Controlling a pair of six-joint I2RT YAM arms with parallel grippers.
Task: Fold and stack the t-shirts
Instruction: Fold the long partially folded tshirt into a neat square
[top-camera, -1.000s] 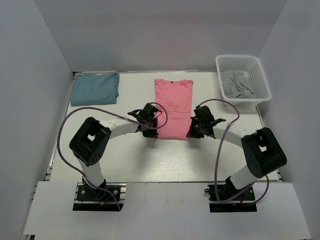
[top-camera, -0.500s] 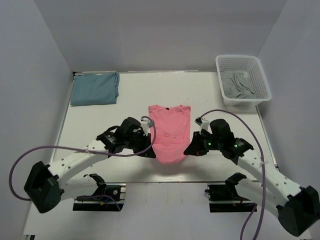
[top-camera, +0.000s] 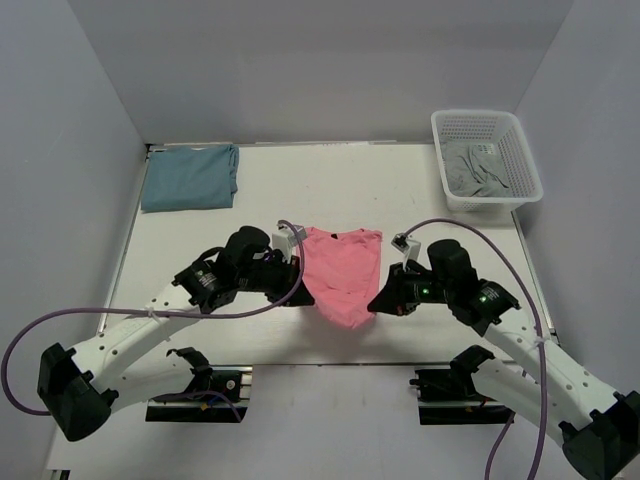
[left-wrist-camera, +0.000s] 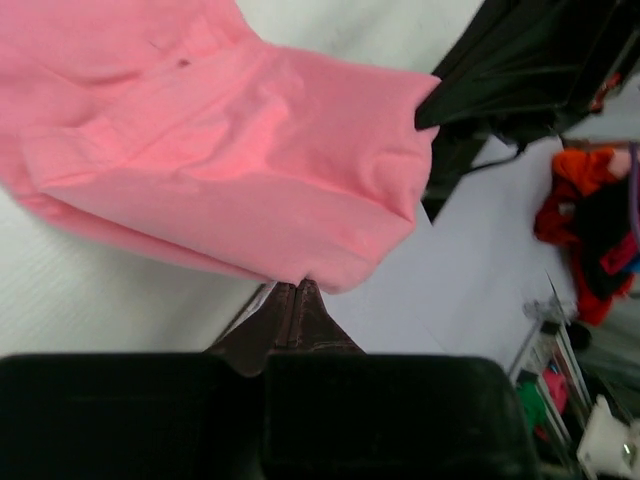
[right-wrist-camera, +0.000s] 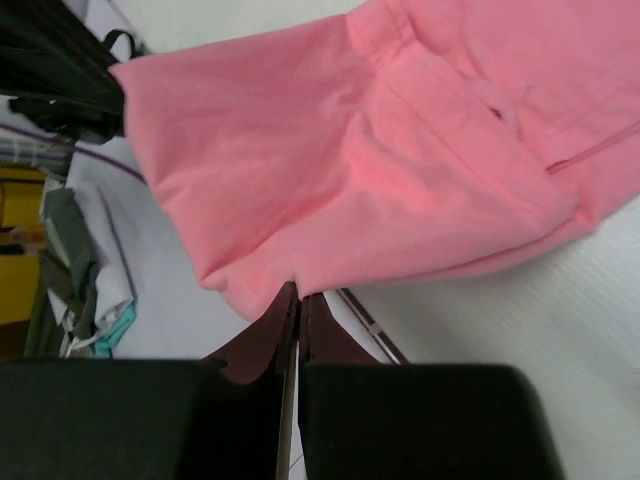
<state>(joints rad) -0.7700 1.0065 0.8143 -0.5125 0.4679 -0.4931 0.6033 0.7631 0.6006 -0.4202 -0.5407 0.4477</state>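
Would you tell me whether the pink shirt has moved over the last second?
Yes. The pink shirt has been pulled toward the near edge of the table, away from the basket and teal shirt, which stayed put.

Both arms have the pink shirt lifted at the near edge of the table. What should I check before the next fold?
1. Left claw shut on pink shirt edge: ok.
2. Right claw shut on the opposite edge: ok.
3. Claws roughly level: ok.
4. Cloth taut between the claws: not ok, it sags in the middle.
5. Collar end resting on table: ok.
6. Teal shirt folded at far left, apart from the pink one: ok.
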